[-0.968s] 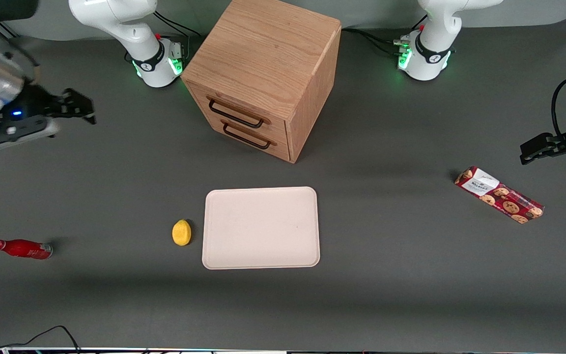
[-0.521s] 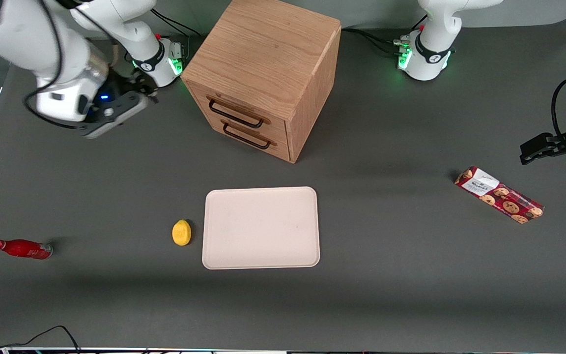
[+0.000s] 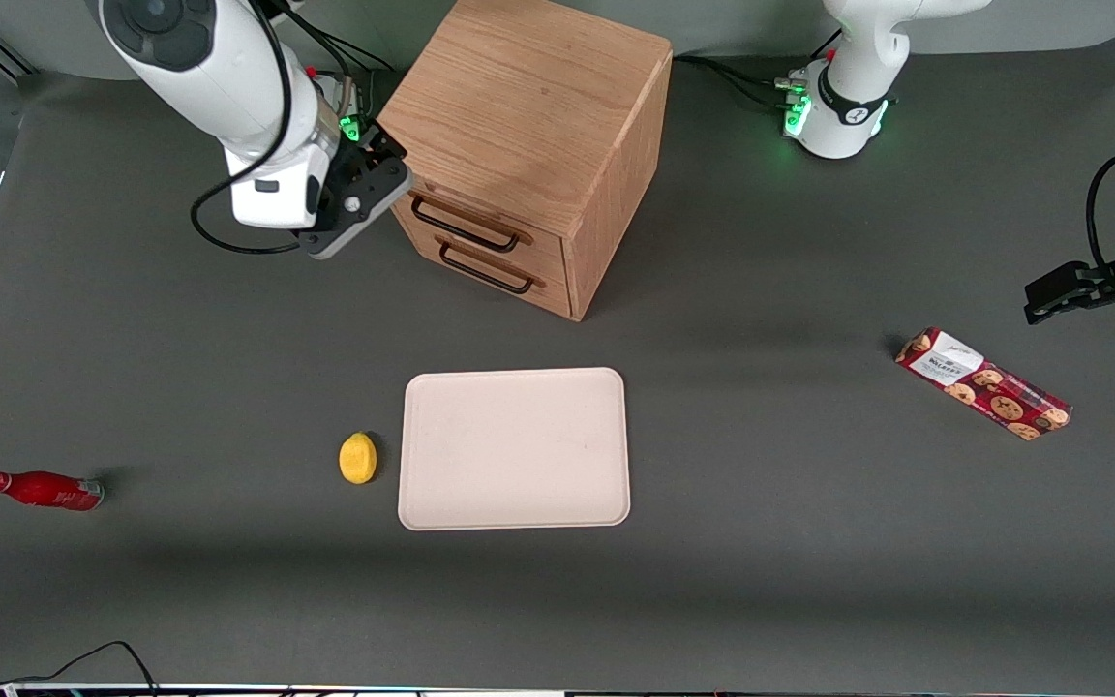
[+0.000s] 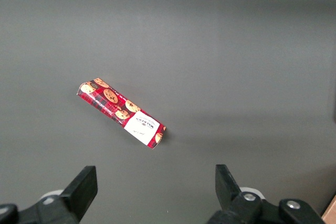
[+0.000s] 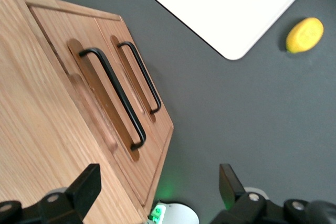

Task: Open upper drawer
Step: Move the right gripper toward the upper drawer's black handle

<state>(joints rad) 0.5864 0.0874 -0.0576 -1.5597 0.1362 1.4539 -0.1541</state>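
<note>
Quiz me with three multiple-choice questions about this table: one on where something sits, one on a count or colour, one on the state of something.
1. Where is the gripper?
A. beside the cabinet's top corner
B. over the tray
C. by the red bottle

2. How many black handles does the cabinet front carry?
A. one
B. two
C. three

3. How is the upper drawer?
A. pulled out
B. removed
C. closed

Answers: 1 A, the front view shows the gripper at the corner above the drawers. 2 B, the right wrist view shows two. 3 C, the drawer front sits flush with the cabinet, its handle untouched, while the gripper's fingers stand open.
</note>
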